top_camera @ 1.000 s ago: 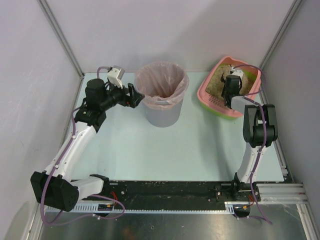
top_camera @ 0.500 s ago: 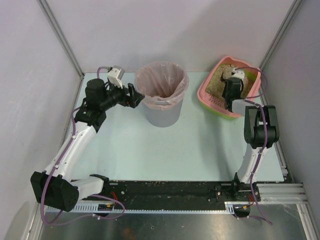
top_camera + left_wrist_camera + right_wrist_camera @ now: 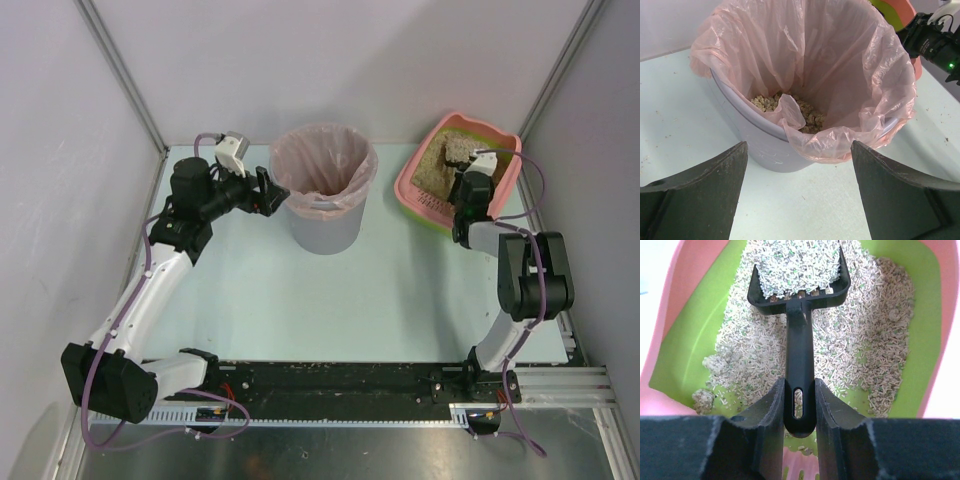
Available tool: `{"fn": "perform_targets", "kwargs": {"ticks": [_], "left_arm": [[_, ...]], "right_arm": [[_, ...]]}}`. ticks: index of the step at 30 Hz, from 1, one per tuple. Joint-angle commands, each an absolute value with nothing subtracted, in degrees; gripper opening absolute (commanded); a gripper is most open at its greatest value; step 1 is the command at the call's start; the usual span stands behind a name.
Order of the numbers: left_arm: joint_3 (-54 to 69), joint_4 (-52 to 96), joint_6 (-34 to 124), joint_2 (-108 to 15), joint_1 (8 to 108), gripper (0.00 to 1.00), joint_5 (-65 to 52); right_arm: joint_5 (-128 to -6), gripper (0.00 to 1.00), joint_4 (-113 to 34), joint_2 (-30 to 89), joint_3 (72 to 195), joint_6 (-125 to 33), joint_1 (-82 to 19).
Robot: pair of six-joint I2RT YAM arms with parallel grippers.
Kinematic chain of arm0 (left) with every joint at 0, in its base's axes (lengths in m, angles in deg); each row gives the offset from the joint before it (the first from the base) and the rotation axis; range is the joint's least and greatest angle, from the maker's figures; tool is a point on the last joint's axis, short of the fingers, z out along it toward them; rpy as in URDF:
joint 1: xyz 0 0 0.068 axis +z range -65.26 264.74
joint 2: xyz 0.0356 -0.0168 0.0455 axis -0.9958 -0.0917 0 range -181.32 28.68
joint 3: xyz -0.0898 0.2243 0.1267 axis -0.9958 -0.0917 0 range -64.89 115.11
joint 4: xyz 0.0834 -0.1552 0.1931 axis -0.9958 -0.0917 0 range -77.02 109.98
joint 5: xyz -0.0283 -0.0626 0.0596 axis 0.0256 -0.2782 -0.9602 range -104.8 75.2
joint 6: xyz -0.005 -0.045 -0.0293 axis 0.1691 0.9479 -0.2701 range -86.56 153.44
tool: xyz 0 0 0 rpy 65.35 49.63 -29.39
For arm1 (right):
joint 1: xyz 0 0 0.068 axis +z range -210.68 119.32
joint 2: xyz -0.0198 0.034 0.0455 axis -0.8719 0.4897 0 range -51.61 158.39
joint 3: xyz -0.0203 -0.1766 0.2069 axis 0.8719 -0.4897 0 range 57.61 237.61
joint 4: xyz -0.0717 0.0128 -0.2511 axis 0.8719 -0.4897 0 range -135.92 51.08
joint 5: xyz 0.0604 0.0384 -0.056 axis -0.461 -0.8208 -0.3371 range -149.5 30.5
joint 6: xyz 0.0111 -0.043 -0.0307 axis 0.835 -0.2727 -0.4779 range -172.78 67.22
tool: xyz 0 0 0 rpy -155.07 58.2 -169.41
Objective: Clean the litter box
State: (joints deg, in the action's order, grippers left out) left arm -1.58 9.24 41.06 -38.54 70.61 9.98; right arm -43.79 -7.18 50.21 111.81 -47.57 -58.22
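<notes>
I am looking at the litter box [image 3: 408,186], which is sitting to the right of the grey bin [image 3: 325,228] and a little farther back, with bare table between them. It is a shallow tray of smooth pink plastic with rounded corners and a green inner lining [image 3: 695,355], and it is holding a loose bed of beige pellets [image 3: 870,340]. A small black scoop [image 3: 799,330] with a slotted back wall is held up just over the pellets, its basket heaped with paler, whitish grains.

The bin is round and smooth-walled, lined with a thin, crinkled pinkish bag [image 3: 835,60] folded over its rim. Crumbly beige clumps [image 3: 807,117] are showing at the bottom of the bag.

The right gripper [image 3: 799,395] is reaching over the near edge of the tray, to the right of the bin, with its dark fingers [image 3: 771,410] clamped on the end of the scoop's flat handle. The right arm is bending up from its base and folding at the elbow toward the tray. The left gripper [image 3: 799,150] is hanging just beside the bin's left side, facing it, with its jaws standing apart and gripping nothing. I cannot tell whether it is touching the bag. The left arm is stretching out long, away from the bin's left.

The table [image 3: 300,300] under the bin is a pale, matte green-white sheet speckled with a few crumbs. Plain grey walls [image 3: 300,60] are rising behind the bin, and a black rail [image 3: 350,385] is running along the near edge.
</notes>
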Motion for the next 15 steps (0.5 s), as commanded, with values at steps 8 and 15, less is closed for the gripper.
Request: {"fn": "perform_targets", "kwargs": {"ticks": [8, 15], "left_arm": [[-1.6, 11.11, 41.61, -38.21, 70.41, 0.88, 11.75], [-1.69, 11.11, 41.61, -38.12, 70.41, 0.88, 11.66]], "right_arm": [[-39.64, 0.0, 6.78, 40.25, 104.29, -50.23, -56.37], [-38.31, 0.0, 10.9, 36.37, 100.15, -51.29, -55.84]]}}
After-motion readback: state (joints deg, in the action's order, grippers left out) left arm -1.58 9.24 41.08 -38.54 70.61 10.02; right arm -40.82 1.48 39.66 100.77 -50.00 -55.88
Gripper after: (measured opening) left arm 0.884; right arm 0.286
